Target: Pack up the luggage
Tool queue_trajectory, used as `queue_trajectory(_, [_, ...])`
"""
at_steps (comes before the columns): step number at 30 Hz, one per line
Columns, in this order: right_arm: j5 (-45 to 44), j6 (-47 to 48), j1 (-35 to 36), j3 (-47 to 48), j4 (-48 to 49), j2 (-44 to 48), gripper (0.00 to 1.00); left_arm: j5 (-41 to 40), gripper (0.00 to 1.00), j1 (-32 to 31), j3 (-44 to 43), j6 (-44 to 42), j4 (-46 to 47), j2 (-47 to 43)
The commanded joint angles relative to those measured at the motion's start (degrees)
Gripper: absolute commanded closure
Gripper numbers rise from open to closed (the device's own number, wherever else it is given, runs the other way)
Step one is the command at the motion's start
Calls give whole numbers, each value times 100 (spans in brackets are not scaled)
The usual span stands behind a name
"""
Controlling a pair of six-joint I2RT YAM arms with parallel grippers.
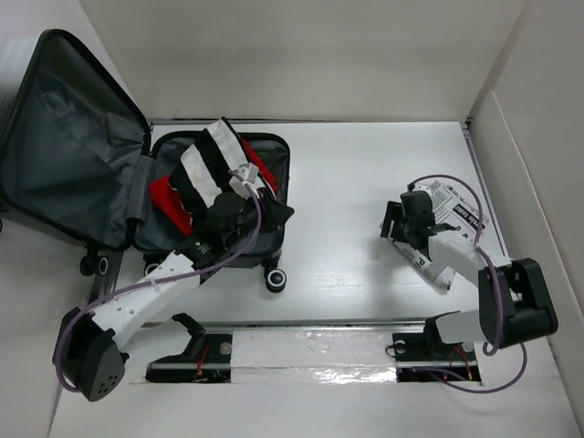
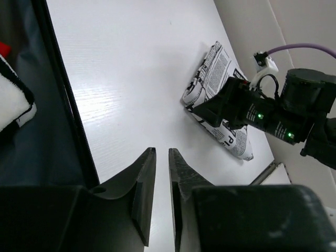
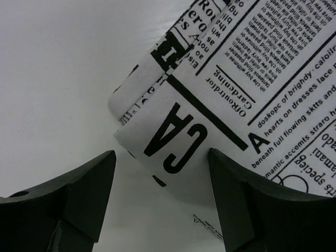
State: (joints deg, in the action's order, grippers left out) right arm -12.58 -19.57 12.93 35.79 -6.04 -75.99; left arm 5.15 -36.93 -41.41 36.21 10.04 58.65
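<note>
The luggage (image 1: pixel 137 233) lies open at the left, its grey-lined lid (image 1: pixel 64 146) standing up. In its base lie a red item (image 1: pixel 167 196) and a black-and-white striped cloth (image 1: pixel 205 164). My left gripper (image 1: pixel 276 214) hovers over the base's right rim, shut and empty; in the left wrist view it (image 2: pixel 161 152) is above the table beside the rim (image 2: pixel 68 115). A folded newspaper-print cloth (image 1: pixel 449 228) lies on the table at the right. My right gripper (image 1: pixel 395 228) is open, and its jaws straddle the cloth's corner (image 3: pixel 184 131) without closing on it.
The luggage's black wheels (image 1: pixel 276 281) stick out toward the near edge. White walls (image 1: pixel 529 182) enclose the table on the back and the right. A taped rail (image 1: pixel 310 347) runs along the front between the arm bases. The right arm (image 2: pixel 294 115) shows in the left wrist view.
</note>
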Motion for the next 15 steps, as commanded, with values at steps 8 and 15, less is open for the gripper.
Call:
queue_trajectory(8, [485,-205,280,1684,-116,-1733,76,-1595,74,-1518,-43,-527,499,-12])
queue_trajectory(15, [1624,-758,728,2985,533,-2753,83,-1630,66,-1642,326,-360,762,251])
